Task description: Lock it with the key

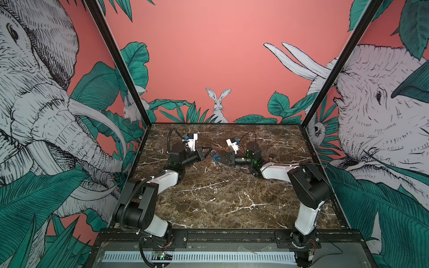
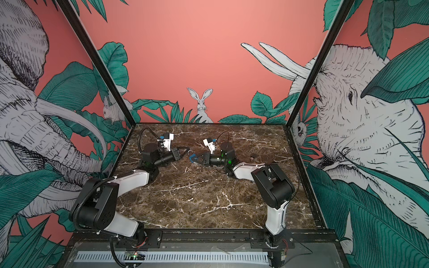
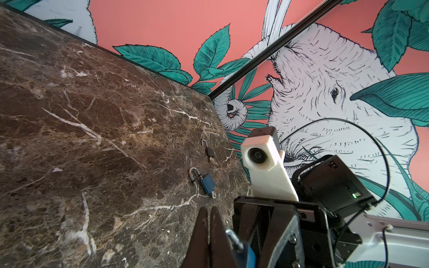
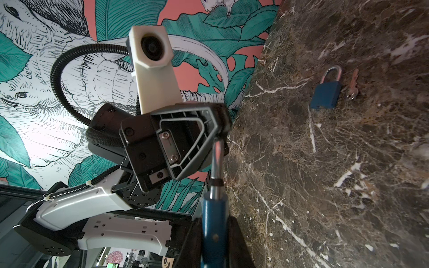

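Coral jungle-mural walls (image 1: 220, 58) with elephants (image 1: 371, 120) and a rabbit (image 1: 218, 104) enclose a brown marble tabletop (image 1: 209, 197).

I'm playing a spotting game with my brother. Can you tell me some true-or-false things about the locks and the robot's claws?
1. The right claw grips a blue padlock. True.
2. The left claw is wide open. False: its fingers are pressed together.
3. A loose key lies beside a second blue padlock on the table. True.
4. The table is plain white. False: it is dark brown marble with pale veins.
5. The dark padlock has its loop snapped shut. False: one end of the loop stands free.
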Robot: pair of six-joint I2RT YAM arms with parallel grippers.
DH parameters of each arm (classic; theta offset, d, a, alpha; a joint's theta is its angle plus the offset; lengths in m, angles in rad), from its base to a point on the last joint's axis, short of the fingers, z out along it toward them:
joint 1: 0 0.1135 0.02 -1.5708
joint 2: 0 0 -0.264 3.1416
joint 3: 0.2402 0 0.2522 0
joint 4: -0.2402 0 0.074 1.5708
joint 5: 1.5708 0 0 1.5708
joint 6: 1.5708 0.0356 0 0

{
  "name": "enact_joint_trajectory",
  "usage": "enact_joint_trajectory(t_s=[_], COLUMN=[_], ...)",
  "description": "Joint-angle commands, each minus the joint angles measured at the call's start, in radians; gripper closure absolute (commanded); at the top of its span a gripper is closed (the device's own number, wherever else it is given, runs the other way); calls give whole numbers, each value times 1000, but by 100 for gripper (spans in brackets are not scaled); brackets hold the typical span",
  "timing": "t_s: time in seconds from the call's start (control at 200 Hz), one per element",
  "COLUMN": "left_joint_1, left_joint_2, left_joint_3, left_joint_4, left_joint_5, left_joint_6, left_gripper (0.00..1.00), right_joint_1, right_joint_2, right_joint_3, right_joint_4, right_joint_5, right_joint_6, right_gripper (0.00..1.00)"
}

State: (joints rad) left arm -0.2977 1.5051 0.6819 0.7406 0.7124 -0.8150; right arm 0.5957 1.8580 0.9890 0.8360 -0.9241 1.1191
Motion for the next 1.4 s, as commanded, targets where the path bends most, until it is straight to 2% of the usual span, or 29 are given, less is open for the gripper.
enact_joint_trajectory(t_s=[0.0,1.035,1.395], left_joint_1=[-98,-136,-179], left_joint_2=[-25,-52,-57], left_joint_3=[-31,-66,-68], left_joint_4=[-63,-48,-55], left_joint_5=[201,194,187], left_joint_6=[-1,-10,-2], left_gripper=[95,97,97], right_joint_1=[-13,-36,-42], right_joint_2=[7,36,62], right_joint_3=[84,135,173], right_joint_4=[184,143,137], right_joint_5=[116,125,118], right_joint_6=[-6,-48,-44], right_gripper=[100,100,100])
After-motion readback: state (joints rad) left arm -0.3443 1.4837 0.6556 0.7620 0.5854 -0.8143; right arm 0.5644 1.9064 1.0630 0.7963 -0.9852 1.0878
